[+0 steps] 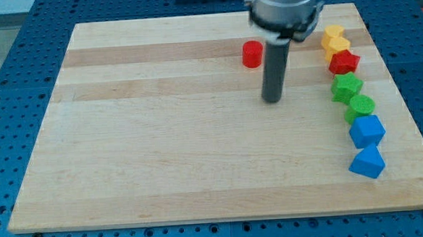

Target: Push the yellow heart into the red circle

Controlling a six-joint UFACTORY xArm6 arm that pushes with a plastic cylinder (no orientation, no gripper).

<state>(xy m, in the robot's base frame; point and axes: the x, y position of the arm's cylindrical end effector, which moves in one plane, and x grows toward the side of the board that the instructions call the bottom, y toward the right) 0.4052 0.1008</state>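
The red circle [252,54] sits on the wooden board near the view's top, just left of the rod. The yellow heart [337,46] lies at the view's right, second in a column of blocks, just below another yellow block [332,33] and above the red star [344,62]. My tip [271,99] rests on the board below and slightly right of the red circle, apart from it, and well left of the yellow heart.
The column at the view's right continues downward with a green star [346,87], a green block [361,107], a blue block [367,131] and a second blue block [366,162]. The wooden board [162,135] lies on a blue perforated table.
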